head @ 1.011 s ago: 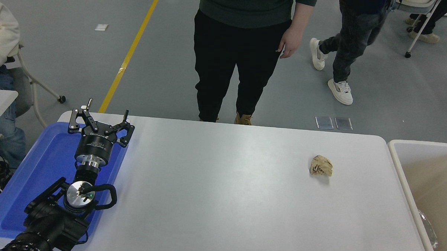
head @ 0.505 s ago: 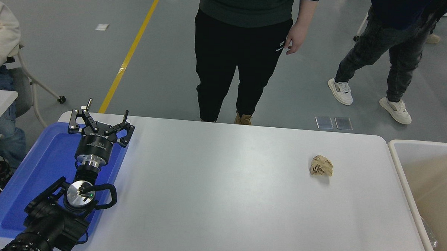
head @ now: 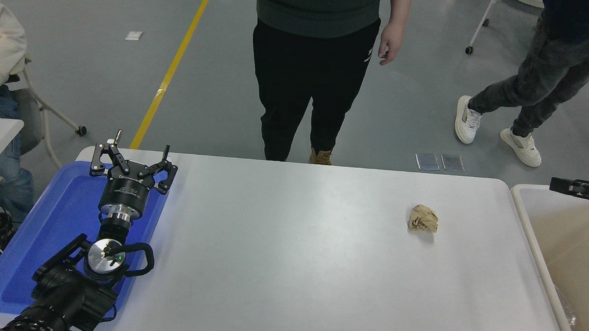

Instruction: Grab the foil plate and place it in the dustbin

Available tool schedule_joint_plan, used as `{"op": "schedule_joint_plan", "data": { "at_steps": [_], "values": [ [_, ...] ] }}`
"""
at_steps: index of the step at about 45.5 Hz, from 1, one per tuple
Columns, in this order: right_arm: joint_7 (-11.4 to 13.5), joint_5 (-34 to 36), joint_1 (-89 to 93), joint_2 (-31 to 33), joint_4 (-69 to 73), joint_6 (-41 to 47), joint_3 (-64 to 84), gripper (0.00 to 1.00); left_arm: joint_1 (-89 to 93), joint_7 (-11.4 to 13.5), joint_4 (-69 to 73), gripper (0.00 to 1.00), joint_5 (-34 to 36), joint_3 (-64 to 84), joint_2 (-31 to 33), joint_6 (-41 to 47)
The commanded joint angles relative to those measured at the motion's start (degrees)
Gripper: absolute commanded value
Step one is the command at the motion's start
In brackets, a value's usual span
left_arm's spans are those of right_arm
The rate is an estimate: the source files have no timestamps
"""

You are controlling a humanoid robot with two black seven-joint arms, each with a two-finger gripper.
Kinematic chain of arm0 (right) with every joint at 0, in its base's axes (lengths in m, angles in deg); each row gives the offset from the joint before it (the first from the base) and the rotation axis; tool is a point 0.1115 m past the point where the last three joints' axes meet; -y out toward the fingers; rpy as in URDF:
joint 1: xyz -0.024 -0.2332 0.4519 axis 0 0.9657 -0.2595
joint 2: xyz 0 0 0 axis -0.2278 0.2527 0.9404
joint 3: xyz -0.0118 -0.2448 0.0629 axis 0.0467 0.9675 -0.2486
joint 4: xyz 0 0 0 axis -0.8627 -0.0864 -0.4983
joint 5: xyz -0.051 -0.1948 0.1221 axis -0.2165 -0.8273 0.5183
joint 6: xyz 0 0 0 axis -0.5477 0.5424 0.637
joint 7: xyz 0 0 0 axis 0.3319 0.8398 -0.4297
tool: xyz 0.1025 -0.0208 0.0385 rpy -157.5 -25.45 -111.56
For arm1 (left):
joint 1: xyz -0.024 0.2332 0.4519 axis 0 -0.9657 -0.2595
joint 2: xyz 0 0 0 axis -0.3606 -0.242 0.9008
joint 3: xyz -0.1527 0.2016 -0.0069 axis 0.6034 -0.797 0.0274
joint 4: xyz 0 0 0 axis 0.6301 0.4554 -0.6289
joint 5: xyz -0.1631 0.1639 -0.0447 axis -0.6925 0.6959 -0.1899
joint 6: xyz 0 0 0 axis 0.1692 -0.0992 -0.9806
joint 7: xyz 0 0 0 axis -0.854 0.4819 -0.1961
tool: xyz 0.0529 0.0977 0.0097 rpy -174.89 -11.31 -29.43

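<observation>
Only a sliver of the foil plate [head: 565,310] shows, a shiny crinkled silver edge lying inside the dustbin [head: 532,242] against its left wall at the picture's lower right. The dustbin stands off the table's right end, with a cream rim and a tan inside. A black tip of my right gripper [head: 574,186] pokes in from the right edge above the bin's far corner; too little of it shows to read its state. Parked at the lower left, my left gripper [head: 131,156] is open and holds nothing.
A crumpled brown paper ball [head: 423,218] lies on the white table [head: 291,253] towards its right. A flat blue tray [head: 52,225] sits under the left arm. One person [head: 317,63] stands at the far edge, another [head: 532,95] walks behind, a third [head: 2,47] sits at left.
My right gripper has come into view at the right edge over the dustbin. The person at the back right has walked further right. The left arm has not moved.
</observation>
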Motion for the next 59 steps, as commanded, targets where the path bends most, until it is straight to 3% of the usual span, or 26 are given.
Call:
{"op": "schedule_joint_plan", "data": {
  "at_steps": [1,19,32,38,47,59],
  "values": [
    [0.7,0.7,-0.9,-0.4,5.2,-0.1,-11.6,1.0,0.0,0.0,0.0,1.0,0.0,0.0,0.0,0.0],
    [1.0,0.9,-0.1,-0.4,19.1,0.0,-36.6,1.0,0.0,0.0,0.0,1.0,0.0,0.0,0.1,0.0],
    [5.1,0.5,-0.2,-0.1,30.2,0.1,-36.4,1.0,0.0,0.0,0.0,1.0,0.0,-0.1,0.0,0.0],
    [5.5,-1.5,-0.7,-0.3,32.8,-0.2,-36.1,1.0,0.0,0.0,0.1,1.0,0.0,-0.1,0.0,0.0],
    [6.5,-12.2,-2.2,1.5,40.2,-0.2,-35.5,1.0,0.0,0.0,0.0,1.0,0.0,-0.1,0.1,0.0],
    [6.3,-12.3,-11.7,5.3,47.6,-0.1,-20.9,1.0,0.0,0.0,0.0,1.0,0.0,-0.1,0.1,0.0]
  ]
}}
